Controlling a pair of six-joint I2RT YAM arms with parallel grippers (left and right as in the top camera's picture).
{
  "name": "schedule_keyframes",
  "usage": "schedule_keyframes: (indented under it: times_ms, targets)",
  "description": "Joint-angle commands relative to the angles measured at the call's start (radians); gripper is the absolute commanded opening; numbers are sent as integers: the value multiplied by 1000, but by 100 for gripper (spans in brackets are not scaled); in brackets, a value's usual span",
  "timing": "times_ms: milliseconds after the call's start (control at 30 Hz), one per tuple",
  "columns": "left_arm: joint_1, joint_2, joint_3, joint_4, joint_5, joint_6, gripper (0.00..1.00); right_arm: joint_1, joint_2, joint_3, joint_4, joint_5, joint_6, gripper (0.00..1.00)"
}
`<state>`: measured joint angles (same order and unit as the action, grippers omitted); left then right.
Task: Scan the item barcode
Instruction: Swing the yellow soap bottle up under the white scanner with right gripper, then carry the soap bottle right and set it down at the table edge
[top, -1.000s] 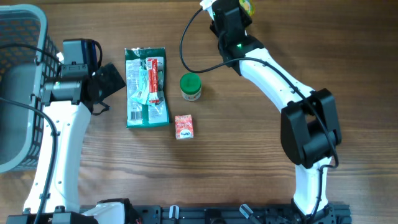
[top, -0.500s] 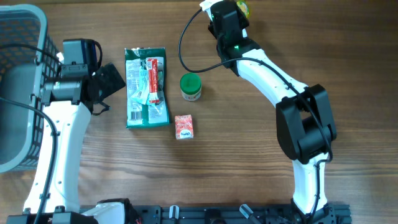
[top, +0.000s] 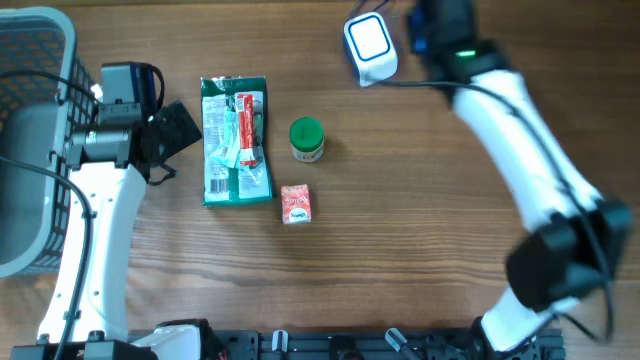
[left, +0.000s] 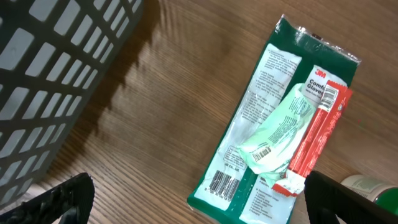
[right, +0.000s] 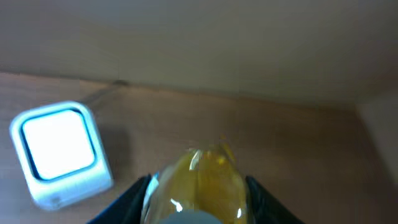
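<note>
Overhead, the basket (top: 30, 14) sat far left, with the left gripper (top: 178, 132) beside the green packet (top: 235, 140). Only the left wrist view showed its fingers (left: 59, 198) spread wide. The right wrist view alone revealed the yellow item (right: 199, 177), pinched in the right gripper (right: 198, 190) near the white scanner (right: 59, 149).

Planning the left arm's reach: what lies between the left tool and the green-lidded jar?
The green packet, a red-and-white pack on top, lies between the left tool and the green-lidded jar, as the overhead view shows.
</note>
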<state>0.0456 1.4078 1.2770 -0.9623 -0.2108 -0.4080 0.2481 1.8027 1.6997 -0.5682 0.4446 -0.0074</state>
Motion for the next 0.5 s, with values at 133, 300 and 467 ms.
schedule_keyframes:
  times_ms: [133, 300, 467]
  targets:
    - [-5, 2, 0, 1, 2, 11, 100, -293, -84, -5, -465, -289, 354, 5]
    - [-5, 2, 0, 1, 2, 11, 100, -435, -79, -108, -508, -327, 373, 9]
    - [-5, 2, 0, 1, 2, 11, 100, -504, -78, -214, -437, -326, 374, 11]
